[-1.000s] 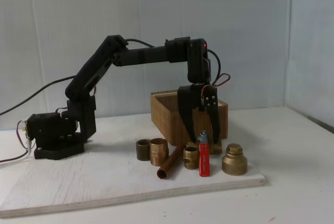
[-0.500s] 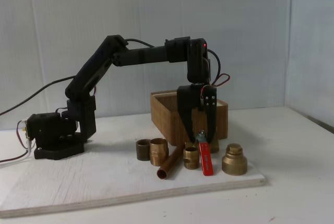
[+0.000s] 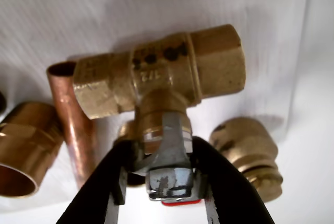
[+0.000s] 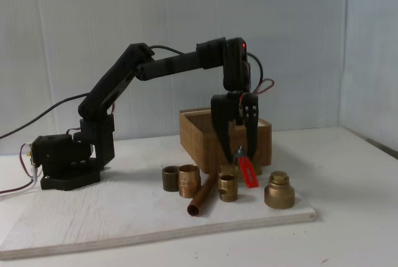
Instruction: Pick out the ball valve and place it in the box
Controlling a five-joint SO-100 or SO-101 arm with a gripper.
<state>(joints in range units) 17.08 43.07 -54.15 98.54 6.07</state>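
One arm, elbow bent, wrist down | end effector [image 4: 238, 152] clamped on ball valve [image 3: 156, 75] | before box [image 4: 199, 133]

**Wrist view: ball valve clamped at stem**

The ball valve [image 3: 156, 72] lies crosswise at centre, brass body with dark spots. The jaws of the gripper [image 3: 169, 179], entering from 6 o'clock, are closed against its silver nut and stem. A copper pipe piece [image 3: 73, 125] lies at 9 o'clock, a brass threaded fitting [image 3: 23, 153] at 8 o'clock, a stepped brass fitting [image 3: 250, 153] at 4 o'clock. All lie over the white desk [image 3: 156, 4].
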